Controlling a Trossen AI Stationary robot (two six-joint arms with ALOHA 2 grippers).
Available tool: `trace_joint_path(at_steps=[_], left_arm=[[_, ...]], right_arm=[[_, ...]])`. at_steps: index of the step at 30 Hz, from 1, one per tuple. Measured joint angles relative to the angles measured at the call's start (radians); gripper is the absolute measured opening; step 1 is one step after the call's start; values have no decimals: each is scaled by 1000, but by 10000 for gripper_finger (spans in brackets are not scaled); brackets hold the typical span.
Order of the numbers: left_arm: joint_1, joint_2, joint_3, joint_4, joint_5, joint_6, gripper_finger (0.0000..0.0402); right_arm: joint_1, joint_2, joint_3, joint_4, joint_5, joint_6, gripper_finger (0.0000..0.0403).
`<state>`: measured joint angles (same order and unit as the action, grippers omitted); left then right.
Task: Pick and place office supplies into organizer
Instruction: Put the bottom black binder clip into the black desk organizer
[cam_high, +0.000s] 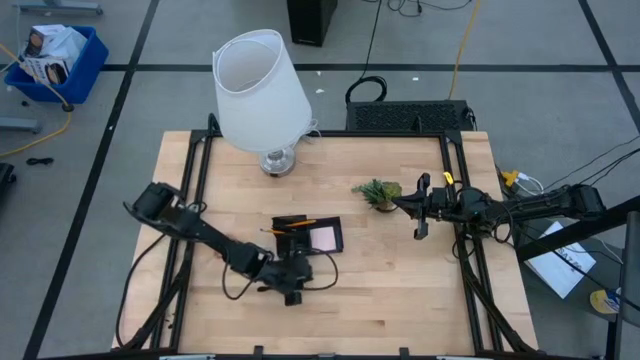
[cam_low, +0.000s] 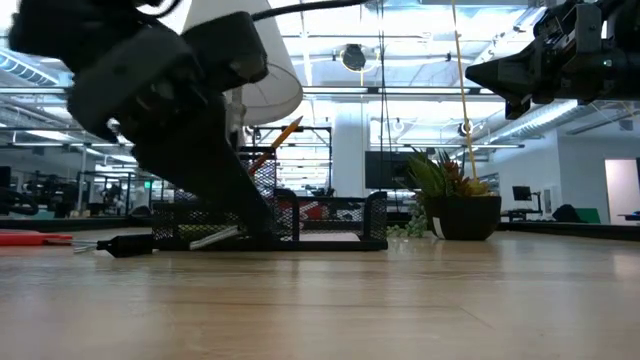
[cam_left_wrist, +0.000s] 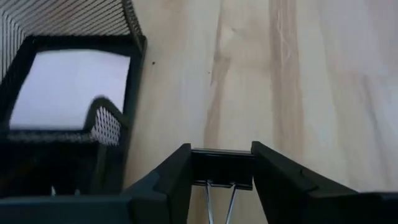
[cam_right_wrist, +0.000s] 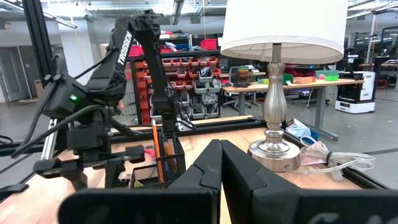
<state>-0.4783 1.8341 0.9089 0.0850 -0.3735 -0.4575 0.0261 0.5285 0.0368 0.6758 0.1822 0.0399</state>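
Robotics lab or workshop, open-plan. Wooden tabletop (cam_high: 400, 280) bolted into a black metal frame (cam_high: 200, 170), standing on grey floor tiles with dark seams. Far side of the room: shelving with red parts bins (cam_right_wrist: 186, 65), workbenches (cam_right_wrist: 298, 84) carrying clutter, a white wheeled cart (cam_right_wrist: 354, 93). Exposed ceiling with pipes and strip lights (cam_low: 400, 60). Cables (cam_high: 420, 30) trail across the floor; a blue crate (cam_high: 55, 60) sits far left.

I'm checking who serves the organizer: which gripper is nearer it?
Left. The left gripper sits just beside the organizer, clamping a binder clip; the right gripper hangs well away, near the plant.
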Motion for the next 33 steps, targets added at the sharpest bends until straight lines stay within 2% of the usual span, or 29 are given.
trace_joint_path(at_steps=[4, 7, 11, 15, 18, 21, 24, 30, 33], left_arm=[[-45, -36, 0, -1, -70, -138, 175], [-77, -66, 0, -9, -103, -166, 176], [-100, -114, 0, -64, -142, -168, 158], [-99, -128, 0, -97, -206, -245, 135], [-99, -130, 0, -84, -211, -252, 121], [-99, -129, 0, -82, -194, -228, 120], [-98, -129, 0, -63, -163, -161, 138], [-29, -129, 0, -48, 19, 42, 223], [13, -119, 0, 23, 118, 195, 267]], right_arm=[[0, 0, 0, 0, 0, 0, 0], [0, 0, 0, 0, 0, 0, 0], [0, 0, 0, 0, 0, 0, 0], [0, 0, 0, 0, 0, 0, 0], [0, 0, 0, 0, 0, 0, 0], [0, 0, 0, 0, 0, 0, 0], [0, 0, 0, 0, 0, 0, 0], [0, 0, 0, 0, 0, 0, 0], [0, 0, 0, 0, 0, 0, 0]])
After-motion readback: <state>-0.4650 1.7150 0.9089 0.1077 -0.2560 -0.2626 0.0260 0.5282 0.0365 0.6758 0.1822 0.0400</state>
